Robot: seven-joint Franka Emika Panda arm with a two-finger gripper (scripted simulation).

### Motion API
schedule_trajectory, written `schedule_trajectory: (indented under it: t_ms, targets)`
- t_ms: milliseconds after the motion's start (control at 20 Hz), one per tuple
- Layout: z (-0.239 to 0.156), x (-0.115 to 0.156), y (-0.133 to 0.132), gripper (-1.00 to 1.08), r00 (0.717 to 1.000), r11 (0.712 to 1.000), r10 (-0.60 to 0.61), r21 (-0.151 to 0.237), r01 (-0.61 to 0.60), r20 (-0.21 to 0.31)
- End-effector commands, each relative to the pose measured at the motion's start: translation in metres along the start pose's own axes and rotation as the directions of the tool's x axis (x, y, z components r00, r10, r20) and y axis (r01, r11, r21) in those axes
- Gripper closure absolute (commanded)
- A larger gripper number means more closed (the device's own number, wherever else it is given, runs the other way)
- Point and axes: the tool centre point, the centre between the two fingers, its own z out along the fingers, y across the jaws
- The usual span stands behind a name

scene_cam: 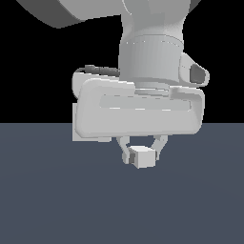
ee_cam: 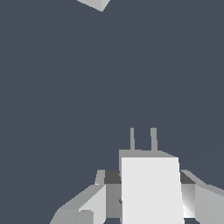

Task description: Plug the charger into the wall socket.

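We have the charger (scene_cam: 143,157) pinched in the gripper (scene_cam: 142,153), lifted off the surface (scene_cam: 47,200), prongs (ee_cam: 142,139) pointing forward. Wall socket (ee_cam: 97,4) only shows a corner, well ahead. We should keep prongs level, line up with the holes, then push straight.

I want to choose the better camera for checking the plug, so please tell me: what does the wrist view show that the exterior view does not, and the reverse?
Only the wrist view shows the two prongs sticking out of the charger, and a light-grey corner at the picture's edge; what that is cannot be told. Only the exterior view shows the arm's wrist and the broad hand body above the jaws, against a black background. Both show the gripper closed on the charger, over the dark blue-grey floor.
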Motion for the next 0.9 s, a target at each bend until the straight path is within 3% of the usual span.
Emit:
schedule_trajectory:
  t_ms: [0, 850]
  targets:
    - [-0.004, 0.005, -0.01, 1.08, 0.999, 0.999, 0.041, -0.007, -0.041, -0.001]
    - [-0.025, 0.046, -0.067, 1.08, 0.961, 0.96, 0.277, -0.047, -0.277, -0.008]
